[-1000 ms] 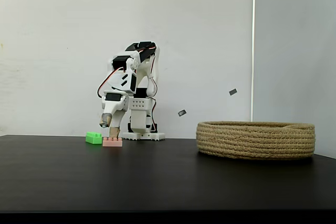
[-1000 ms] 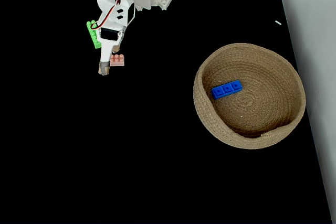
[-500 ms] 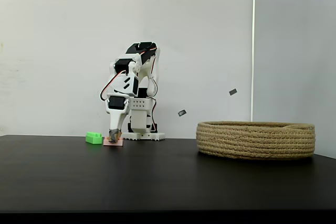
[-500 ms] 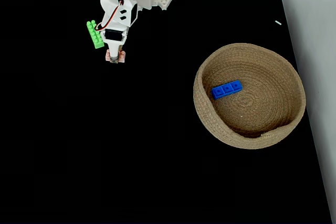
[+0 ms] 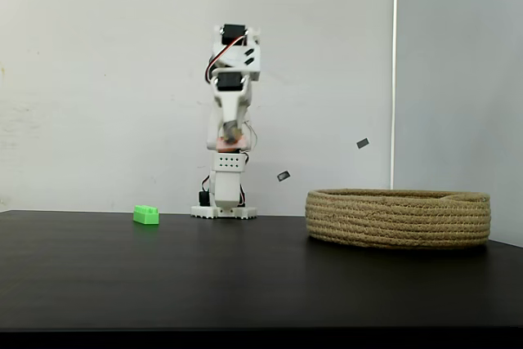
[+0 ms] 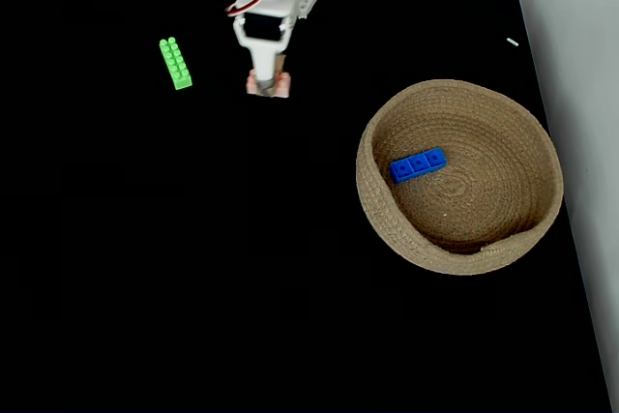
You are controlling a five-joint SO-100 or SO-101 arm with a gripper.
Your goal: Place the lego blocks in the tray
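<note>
High above the black tabletop (image 5: 245, 275), the claw (image 5: 231, 138) pinches the pink brick (image 6: 268, 88) between its fingers. Left of it (well apart) the green brick (image 6: 175, 62) lies flat; the blue brick (image 6: 418, 163) rests inside the rope tray (image 6: 387, 229).

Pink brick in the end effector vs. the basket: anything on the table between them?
No. In the fixed view from above, the stretch between the pink brick held by the end effector and the basket is bare black table.
</note>
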